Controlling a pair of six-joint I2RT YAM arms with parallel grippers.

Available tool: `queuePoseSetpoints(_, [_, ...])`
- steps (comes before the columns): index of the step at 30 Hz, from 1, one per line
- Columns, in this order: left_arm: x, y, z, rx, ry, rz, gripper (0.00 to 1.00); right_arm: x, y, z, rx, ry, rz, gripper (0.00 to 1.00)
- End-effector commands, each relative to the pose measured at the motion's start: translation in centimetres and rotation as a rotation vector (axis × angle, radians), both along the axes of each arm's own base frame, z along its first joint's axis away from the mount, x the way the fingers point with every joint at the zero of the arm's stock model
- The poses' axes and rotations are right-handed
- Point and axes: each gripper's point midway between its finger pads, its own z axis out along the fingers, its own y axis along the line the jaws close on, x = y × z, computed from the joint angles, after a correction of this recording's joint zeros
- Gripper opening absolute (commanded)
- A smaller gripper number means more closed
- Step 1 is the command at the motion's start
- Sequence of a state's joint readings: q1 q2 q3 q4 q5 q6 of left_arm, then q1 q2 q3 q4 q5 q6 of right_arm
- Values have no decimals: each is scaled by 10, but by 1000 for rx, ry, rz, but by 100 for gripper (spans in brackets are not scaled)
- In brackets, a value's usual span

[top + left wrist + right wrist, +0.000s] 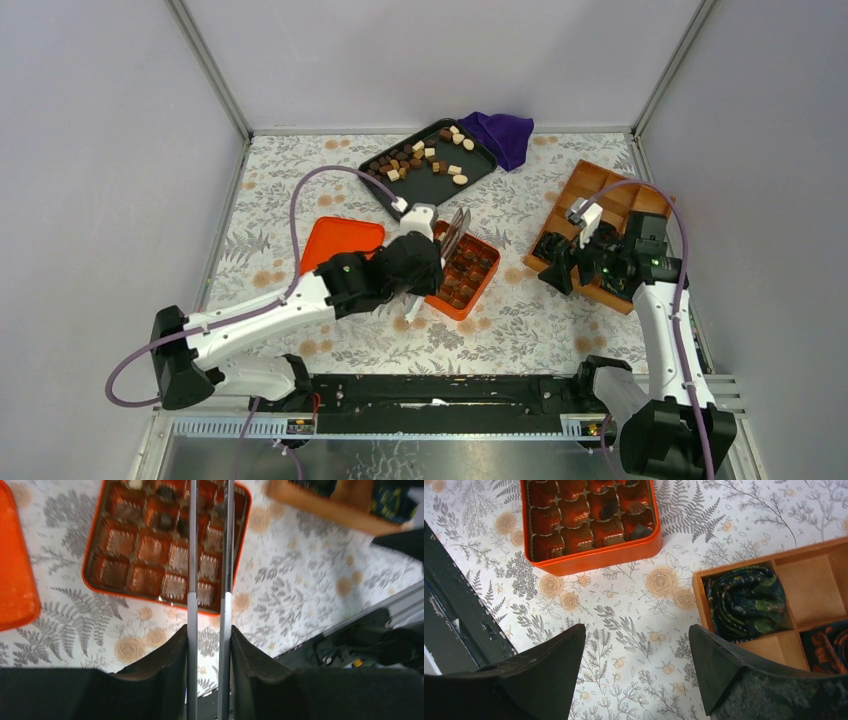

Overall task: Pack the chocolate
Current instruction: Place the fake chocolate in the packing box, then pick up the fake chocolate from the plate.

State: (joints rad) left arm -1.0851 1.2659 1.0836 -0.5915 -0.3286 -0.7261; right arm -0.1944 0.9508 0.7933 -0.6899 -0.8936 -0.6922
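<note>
Loose chocolate [420, 155] pieces, brown and cream, lie on a black tray [470, 175] at the back. An orange box [488, 280] of small cells sits mid-table with dark pieces [165, 492] in some far cells. My left gripper [210, 630] is shut on grey metal tongs [192, 555], whose two blades reach out over the box [90, 565]; their tips run past the top of the left wrist view. My right gripper [636, 630] hangs open over bare tablecloth, between the orange box [594, 560] and a wooden box [701, 595].
An orange lid [340, 243] lies left of the orange box. A purple cloth [500, 135] sits by the tray's far right. The wooden divided box [590, 190] on the right holds dark crinkled rolls [744, 602]. Grey walls close in three sides.
</note>
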Motion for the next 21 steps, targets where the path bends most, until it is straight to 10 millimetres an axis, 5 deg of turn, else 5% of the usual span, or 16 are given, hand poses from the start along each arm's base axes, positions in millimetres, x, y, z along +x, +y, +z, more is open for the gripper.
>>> queuePoseSetpoints(1, [41,18,50,-69,-120,110,37,11,9,5,-59,-51,19,83])
queuePoseSetpoints(9, [89,47,61,-63,-170,174,37,13,20,-10,-149,-46,60,83])
queuePoseSetpoints(21, [158,61,19,60,-116,187,37,10,21,-24,-170,-16,74,83])
